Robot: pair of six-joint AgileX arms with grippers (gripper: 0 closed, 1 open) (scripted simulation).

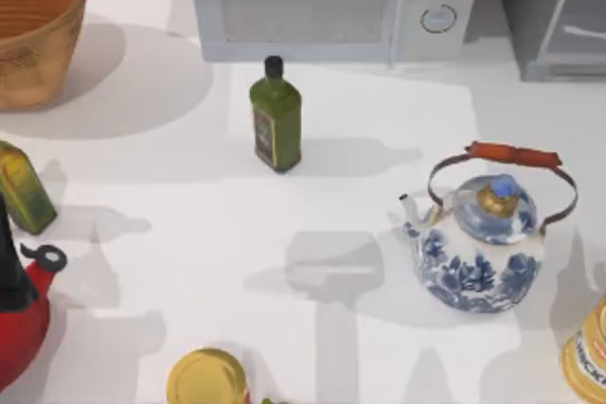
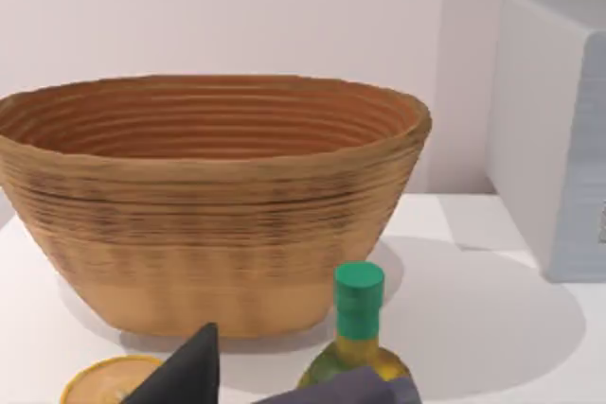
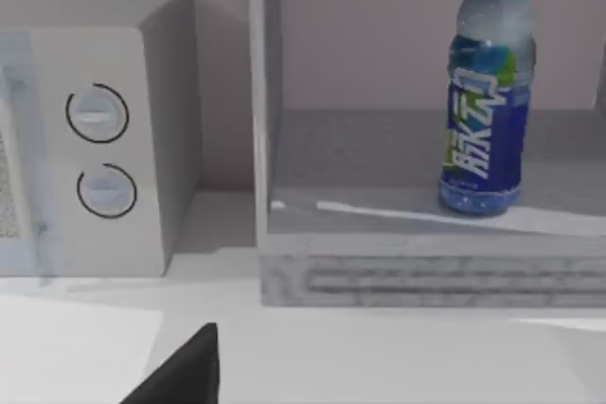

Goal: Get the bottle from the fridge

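One clear plastic bottle with a blue screw cap and blue label [image 3: 485, 92] stands upright inside the dark grey boxy fridge [image 3: 426, 262], on its floor, set back from the front lip; the right wrist view looks straight in, so the door seems open. In the top view the fridge [image 1: 554, 16] sits at the table's far right corner, beside the light grey microwave with two round dials [image 1: 331, 2].

Right gripper: one dark fingertip [image 3: 185, 371] shows at the frame edge, well short of the fridge. Cannot tell whether the pincer is apart or together. Left gripper: one dark fingertip left of the yellow-green bottle with a green cap [image 2: 358, 328], near the woven tan basket [image 2: 208, 205]; state likewise cannot be told.

Risks, as judged:
- Tall, narrow bottle; a finger brushing it on approach could tip it over.
- The pale grey door frame [image 3: 258, 92] and raised front lip leave a tight entry; the wrist could strike either.
- The blue-and-white porcelain kettle [image 1: 481, 243] stands along the right side; a low swing could knock it.

Label: white characters run vertically, not legible. Dark green black-capped bottle [image 1: 276, 120] carries a yellowish label, unreadable.
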